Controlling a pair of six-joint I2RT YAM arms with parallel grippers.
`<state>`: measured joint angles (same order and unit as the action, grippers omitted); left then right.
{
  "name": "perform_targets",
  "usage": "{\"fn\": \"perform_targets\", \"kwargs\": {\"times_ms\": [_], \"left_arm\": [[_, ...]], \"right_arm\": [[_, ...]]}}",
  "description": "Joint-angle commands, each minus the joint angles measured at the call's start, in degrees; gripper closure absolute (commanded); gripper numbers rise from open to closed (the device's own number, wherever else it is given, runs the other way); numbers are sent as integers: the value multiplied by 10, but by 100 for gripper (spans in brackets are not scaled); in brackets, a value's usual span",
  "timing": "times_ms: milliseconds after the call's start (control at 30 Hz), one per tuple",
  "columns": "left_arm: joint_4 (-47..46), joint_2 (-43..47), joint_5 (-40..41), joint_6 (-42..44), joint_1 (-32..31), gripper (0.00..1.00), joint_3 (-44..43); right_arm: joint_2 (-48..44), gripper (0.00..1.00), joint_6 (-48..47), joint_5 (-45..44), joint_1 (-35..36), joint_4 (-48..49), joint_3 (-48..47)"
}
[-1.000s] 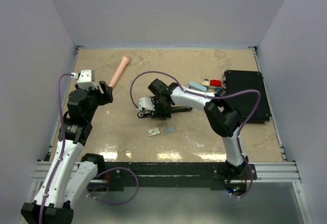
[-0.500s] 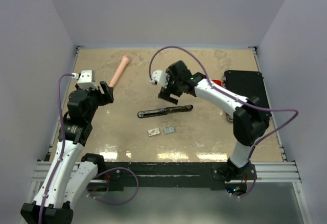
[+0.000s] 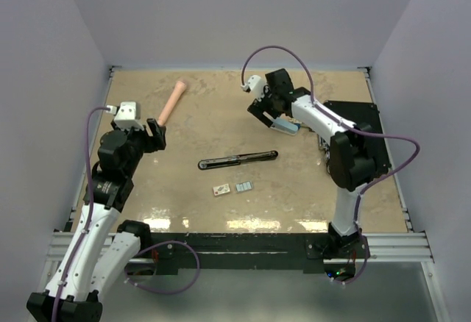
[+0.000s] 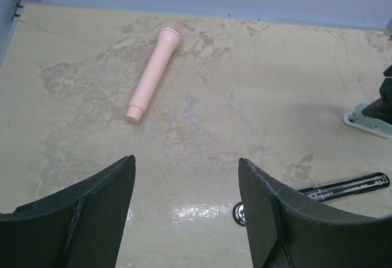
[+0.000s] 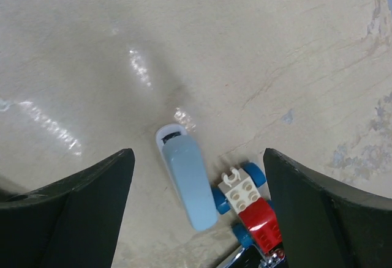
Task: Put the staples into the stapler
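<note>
A black stapler (image 3: 238,159) lies opened out flat and long at the middle of the table; its end shows in the left wrist view (image 4: 345,186). The staples, a tiny white box (image 3: 220,189) and a grey-blue tray (image 3: 243,186), rest just in front of it. A small light-blue stapler (image 5: 188,185) sits at the back right (image 3: 287,126). My right gripper (image 5: 197,152) hangs open above it, at the back right in the top view (image 3: 268,118), holding nothing. My left gripper (image 4: 185,159) is open and empty at the far left (image 3: 156,137).
A pink cylinder (image 3: 171,102) lies at the back left, also in the left wrist view (image 4: 153,73). A brick toy car (image 5: 251,210) with blue wheels touches the light-blue stapler. A black box (image 3: 372,120) fills the right side.
My right gripper let go of the black stapler, opened, and swung up and to the back right over the light-blue stapler. The black stapler now lies uncovered. The left arm barely moved.
</note>
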<state>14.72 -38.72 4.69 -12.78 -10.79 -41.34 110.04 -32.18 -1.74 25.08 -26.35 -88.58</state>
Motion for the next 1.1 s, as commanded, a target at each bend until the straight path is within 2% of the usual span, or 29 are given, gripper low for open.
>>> {"fn": "perform_targets", "kwargs": {"times_ms": [0, 200, 500, 533, 700, 767, 800, 1067], "left_arm": [[-8, 8, -5, 12, -8, 27, 6], [-7, 11, -4, 13, -10, 28, 7], [-10, 13, -11, 13, -14, 28, 10], [-10, 13, -11, 13, -14, 29, 9], [-10, 11, -13, 13, -14, 29, 11], [-12, 12, -15, 12, -14, 29, 11], [-11, 11, -16, 12, -15, 29, 11], [-19, 6, -33, 10, -13, 28, 16]], "right_arm": [[46, 12, -16, 31, -21, -50, -83], [98, 17, -28, 49, -28, -95, -119], [106, 38, -27, 63, -37, -98, -81], [105, 44, -27, 64, -37, -94, -78], [103, 49, -27, 62, -39, -88, -63], [104, 55, -27, 61, -40, -90, -63], [104, 62, -27, 61, -40, -91, -62], [55, 87, -13, 90, -38, -88, -56]]}}
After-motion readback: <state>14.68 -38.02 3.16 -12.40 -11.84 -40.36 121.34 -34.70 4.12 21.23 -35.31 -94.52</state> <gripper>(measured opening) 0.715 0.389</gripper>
